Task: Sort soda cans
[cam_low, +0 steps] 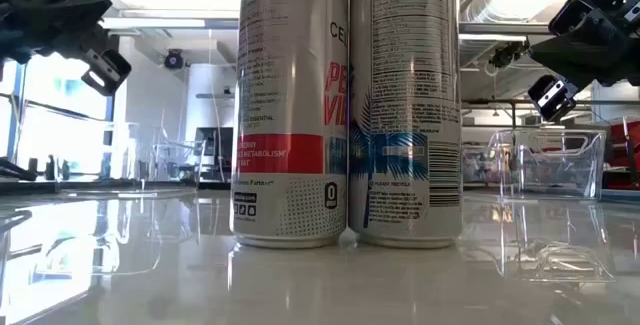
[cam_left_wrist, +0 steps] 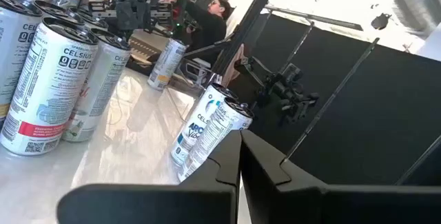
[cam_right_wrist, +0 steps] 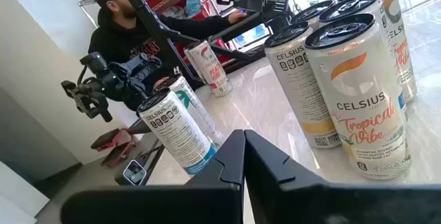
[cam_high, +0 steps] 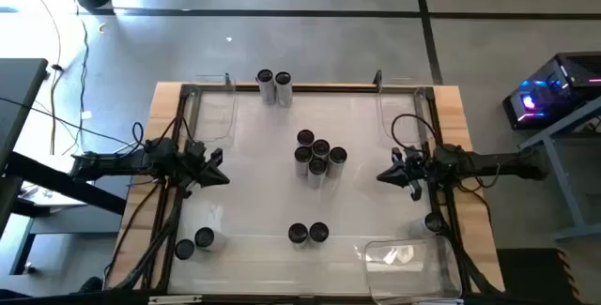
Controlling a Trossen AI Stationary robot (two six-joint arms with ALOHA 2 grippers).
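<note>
The soda cans stand upright on their bases in groups on the table. A cluster of several [cam_high: 318, 153] is mid-table, a pair [cam_high: 273, 81] at the far edge and a pair [cam_high: 308, 234] at the near edge. Two more [cam_high: 194, 243] stand near-left and a single one [cam_high: 433, 221] near-right. My left gripper [cam_high: 223, 177] hovers left of the cluster, shut, holding nothing. My right gripper [cam_high: 382, 175] hovers right of it, also shut and empty. The wrist views show each pair of fingers closed together, left [cam_left_wrist: 240, 165] and right [cam_right_wrist: 244, 160]. The low view shows the near pair [cam_low: 345, 105] close up.
Clear plastic bins sit at the far-left corner [cam_high: 214, 97], the far-right corner [cam_high: 396, 99] and the near-right corner [cam_high: 404, 258]. Cables run along both table sides. People are at the near side of the table. Open tabletop lies between the cluster and each gripper.
</note>
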